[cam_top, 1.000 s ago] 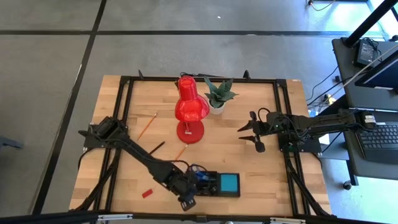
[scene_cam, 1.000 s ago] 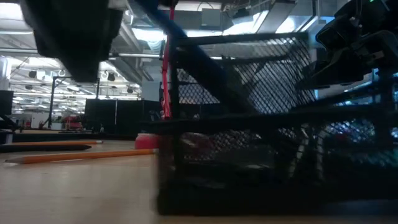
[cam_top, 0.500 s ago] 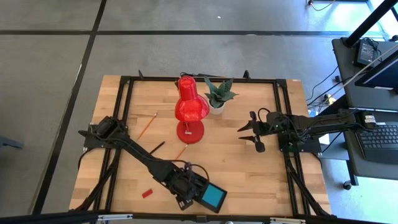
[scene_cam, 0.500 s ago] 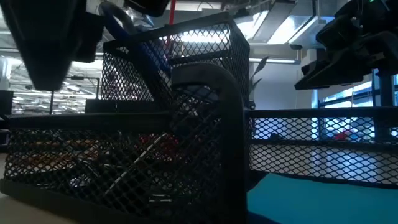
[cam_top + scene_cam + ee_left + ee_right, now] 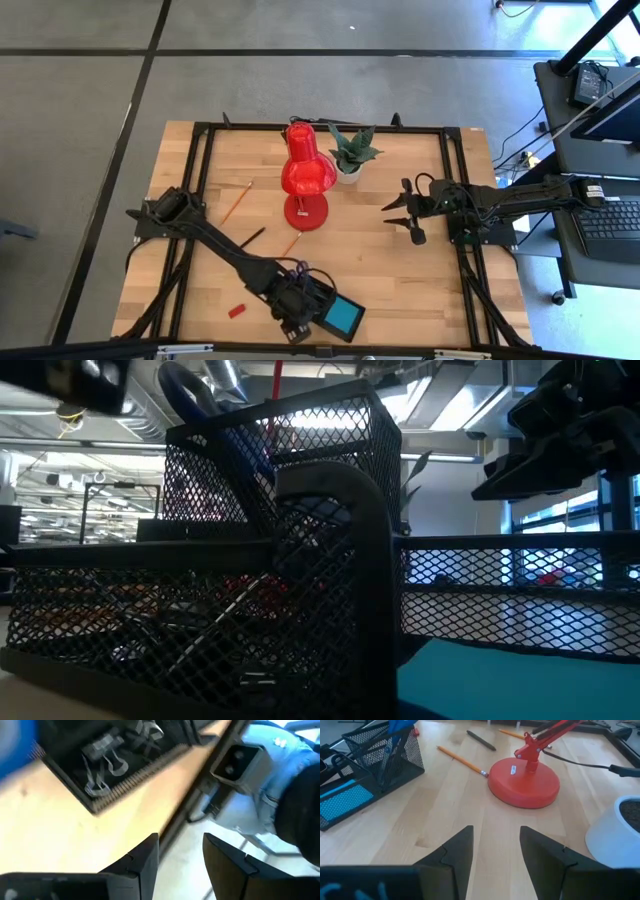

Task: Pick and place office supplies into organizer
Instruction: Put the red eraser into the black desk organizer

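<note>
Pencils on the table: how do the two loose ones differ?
The left pencil lies alone on the wood and looks longer; the pencil by the lamp looks shorter, one end at the red lamp base. The left pencil is farther from the organizer. Both are orange, flat, similarly slanted, outside it.

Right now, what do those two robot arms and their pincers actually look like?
Both arms are dark, nearly black, built from slim jointed sections. The left gripper and the right gripper each end in two flat, angular black fingers with blunt tips. Thin cables run along the arms. A small white label sits near the right arm's base.
</note>
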You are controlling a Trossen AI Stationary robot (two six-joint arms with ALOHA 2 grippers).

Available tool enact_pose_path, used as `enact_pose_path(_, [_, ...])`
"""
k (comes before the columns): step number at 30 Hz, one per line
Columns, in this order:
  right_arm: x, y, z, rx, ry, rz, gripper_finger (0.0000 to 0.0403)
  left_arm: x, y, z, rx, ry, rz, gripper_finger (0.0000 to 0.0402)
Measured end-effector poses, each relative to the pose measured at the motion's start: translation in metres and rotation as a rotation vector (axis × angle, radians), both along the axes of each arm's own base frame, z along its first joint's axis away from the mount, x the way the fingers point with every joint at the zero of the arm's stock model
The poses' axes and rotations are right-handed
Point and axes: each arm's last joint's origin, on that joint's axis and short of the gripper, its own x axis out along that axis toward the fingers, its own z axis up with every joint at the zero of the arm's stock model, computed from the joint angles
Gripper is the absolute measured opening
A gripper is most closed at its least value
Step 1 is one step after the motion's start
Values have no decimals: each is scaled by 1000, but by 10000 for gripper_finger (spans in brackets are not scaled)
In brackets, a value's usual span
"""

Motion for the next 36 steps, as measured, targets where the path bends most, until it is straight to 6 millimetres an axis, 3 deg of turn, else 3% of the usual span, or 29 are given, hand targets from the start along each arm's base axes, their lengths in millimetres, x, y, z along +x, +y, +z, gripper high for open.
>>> enact_pose_path(6, [0,0,0,1,0,0,165,-8,-12,14,-92,115,26,145])
enact_pose_path(13, [0,0,0,0,1,0,165,-39,-36,20,-79,337,142,145])
enact_pose_path(21, [0,0,-1,1,7,0,165,-92,-59,8,163,485,255,145])
enact_pose_path(25, [0,0,-1,2,7,1,165,-109,-56,7,374,423,304,145])
enact_pose_path(30, [0,0,-1,26,12,-8,165,-111,-53,3,506,315,225,145])
enact_pose_path(36, [0,0,-1,26,12,-8,165,-107,-55,-17,592,345,114,150])
